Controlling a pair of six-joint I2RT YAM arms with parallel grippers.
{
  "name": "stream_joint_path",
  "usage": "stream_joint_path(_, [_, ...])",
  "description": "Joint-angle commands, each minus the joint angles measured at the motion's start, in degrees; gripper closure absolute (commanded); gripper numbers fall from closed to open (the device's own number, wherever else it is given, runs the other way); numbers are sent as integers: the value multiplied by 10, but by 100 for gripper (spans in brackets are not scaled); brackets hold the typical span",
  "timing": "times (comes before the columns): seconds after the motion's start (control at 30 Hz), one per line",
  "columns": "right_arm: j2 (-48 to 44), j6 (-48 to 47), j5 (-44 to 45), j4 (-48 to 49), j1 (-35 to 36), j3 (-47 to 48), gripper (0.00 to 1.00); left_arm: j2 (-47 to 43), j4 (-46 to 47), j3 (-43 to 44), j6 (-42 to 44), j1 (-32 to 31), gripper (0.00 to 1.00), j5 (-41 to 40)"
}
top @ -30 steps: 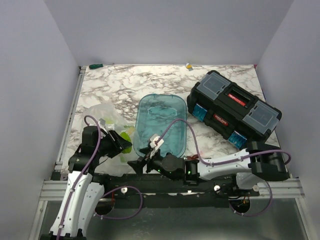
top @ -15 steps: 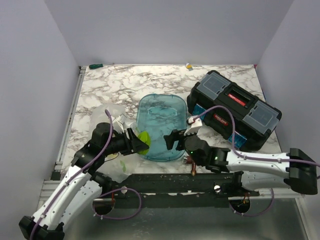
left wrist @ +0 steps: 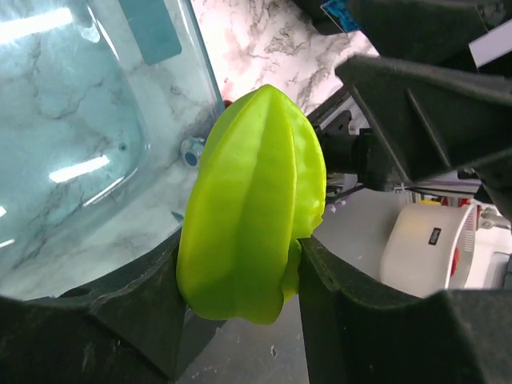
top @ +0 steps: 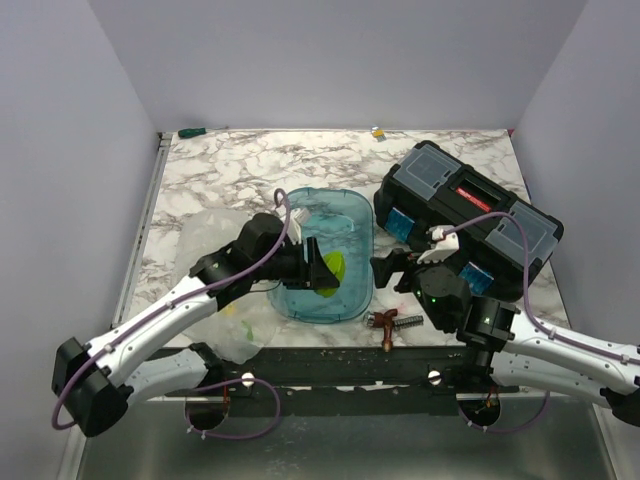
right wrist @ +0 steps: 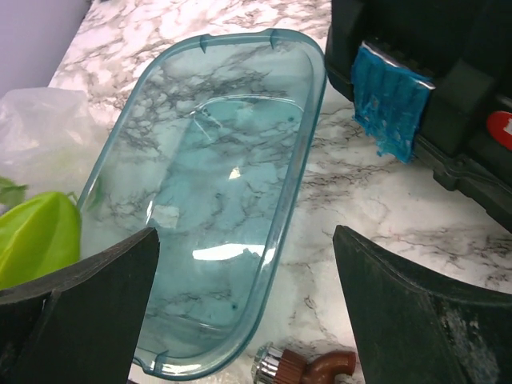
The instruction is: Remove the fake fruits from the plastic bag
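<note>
My left gripper [top: 325,266] is shut on a light green ridged fake fruit [top: 336,267] and holds it above the near half of the teal tray [top: 325,190]. In the left wrist view the fruit [left wrist: 256,200] fills the space between the jaws. The clear plastic bag [top: 213,236] lies crumpled left of the tray, and something green shows through it in the right wrist view [right wrist: 10,192]. My right gripper [top: 392,270] is open and empty, just right of the tray. From its wrist view [right wrist: 244,240] I see the tray rim [right wrist: 308,136], the bag [right wrist: 40,128] and the held fruit [right wrist: 36,236].
A black toolbox [top: 470,215] with blue latches stands at the right, close behind my right gripper. A copper-coloured metal fitting [top: 392,322] lies on the marble table by the tray's near right corner; it also shows in the right wrist view [right wrist: 308,370].
My left gripper has carried the green fruit rightward from the bag to above the tray. My right gripper has swung right, from the tray's near edge to beside the toolbox.
</note>
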Motion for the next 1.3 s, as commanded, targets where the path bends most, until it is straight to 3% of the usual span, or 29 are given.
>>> stream_joint_path(0.0, [-37,50,24,-67,-3,-19,7,94,-9,84,49,-16,61,-43])
stream_joint_path(0.17, [-59,63,1,-71,-3,-22,7,234,-94,178,103,-32,61,-116])
stream_joint_path(0.43, [-84,65,5,-90,-3,-17,7,357,-89,179,119,-39,58,-123])
stream_joint_path(0.67, [-109,72,4,-88,-3,-35,7,422,-106,196,145,-40,42,-151])
stream_joint_path(0.83, [-112,74,0,-88,-3,-33,7,449,-90,203,131,-40,30,-124])
stream_joint_path(0.97, [-113,75,-4,-89,-3,-31,8,432,-100,206,134,-40,28,-138])
stream_joint_path(1.27, [-73,73,-19,-61,-3,-37,7,265,-126,196,150,-40,24,-102])
